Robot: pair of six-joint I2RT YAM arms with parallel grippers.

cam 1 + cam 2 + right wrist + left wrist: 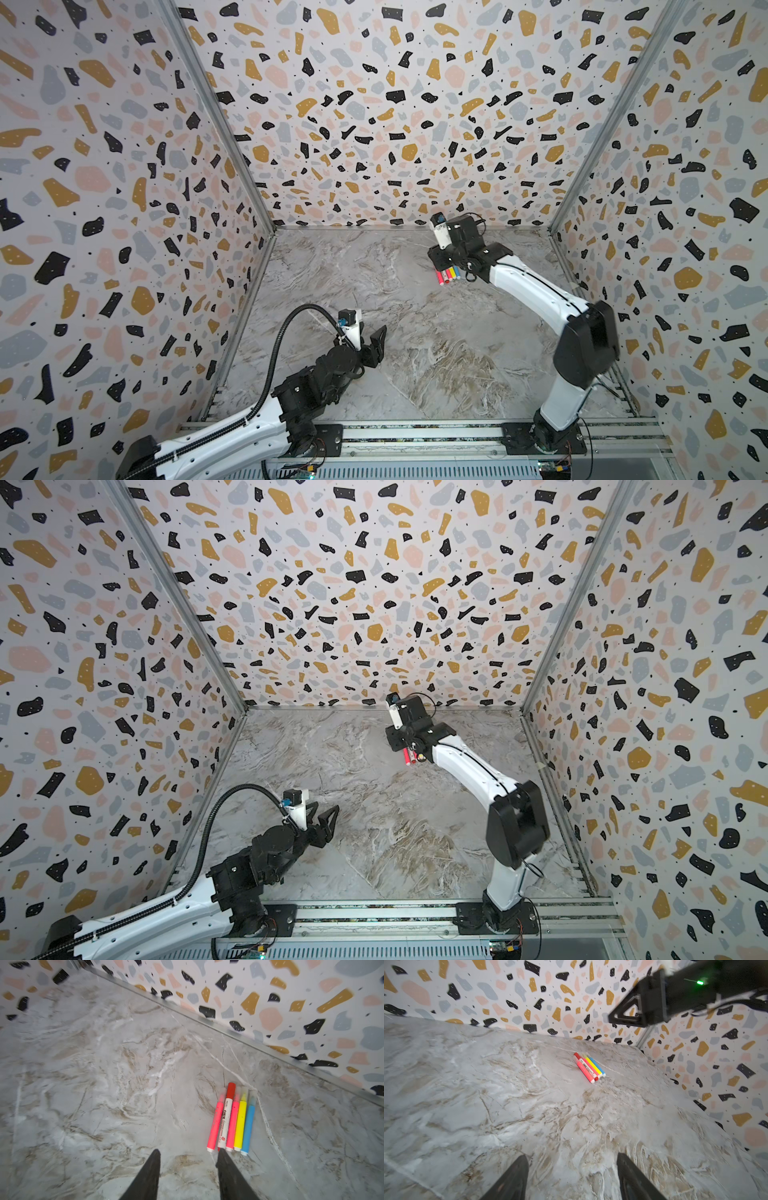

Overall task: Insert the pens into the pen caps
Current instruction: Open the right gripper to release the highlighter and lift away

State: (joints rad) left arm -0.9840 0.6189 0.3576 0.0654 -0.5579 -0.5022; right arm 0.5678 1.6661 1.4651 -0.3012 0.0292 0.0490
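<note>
Five pens (230, 1126) lie side by side on the marble table (104, 1064), near the back wall: pink, white with red print, pink, yellow, blue. A red pen cap (230, 1089) sits on the far end of the white pen. Both top views show the row (448, 275) (410, 756) partly under the right wrist. My right gripper (189, 1151) is open and empty, its fingertips high above the table, well clear of the pens. My left gripper (571, 1155) (372, 336) hovers open and empty over bare table at the front left, far from the pens (588, 1068).
Speckled walls (374, 124) close the table on three sides, with metal corner posts (582, 166). A metal rail (415, 434) carrying both arm bases runs along the front edge. The right arm (540, 299) stretches from front right toward the back.
</note>
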